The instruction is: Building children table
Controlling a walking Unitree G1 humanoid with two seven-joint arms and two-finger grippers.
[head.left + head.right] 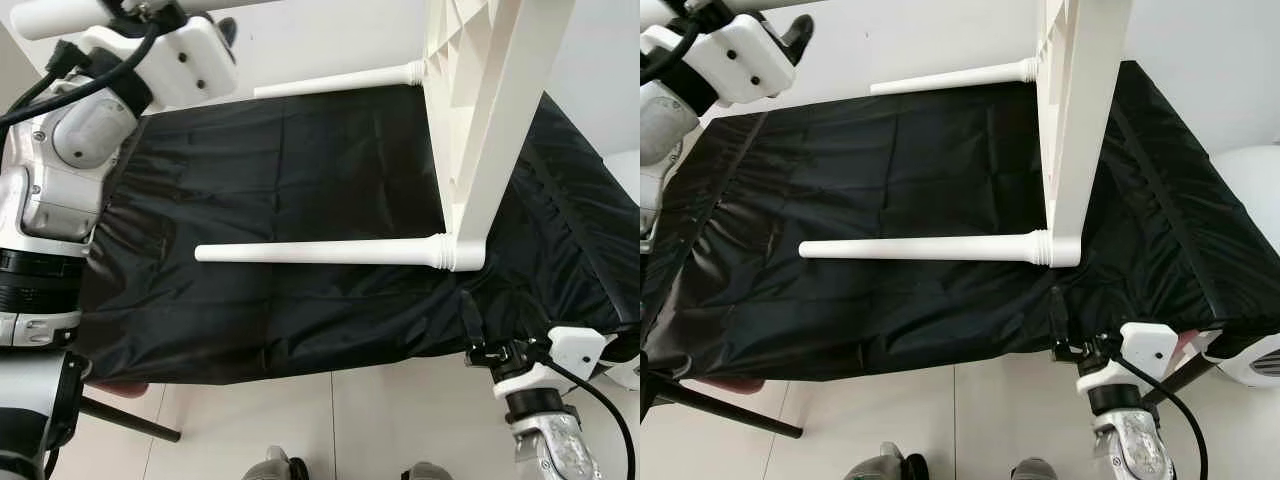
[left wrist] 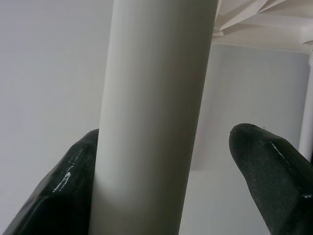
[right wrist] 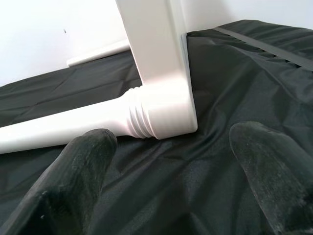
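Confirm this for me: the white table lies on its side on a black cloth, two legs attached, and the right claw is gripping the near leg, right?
Not quite. The right claw is open, short of the near leg, gripping nothing, as the right wrist view shows. And more than two legs are attached. The rest stands: white table on its side, black cloth.

No readable text, label or number anywhere

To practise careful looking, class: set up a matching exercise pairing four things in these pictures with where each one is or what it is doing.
1 near table leg
2 far table leg
3 left gripper
4 right gripper

A around a raised white leg
B lying on the black cloth, screwed into the tabletop corner
C open, low at the cloth's front edge
D at the cloth's back edge

Pairs: 1-B, 2-D, 3-A, 4-C
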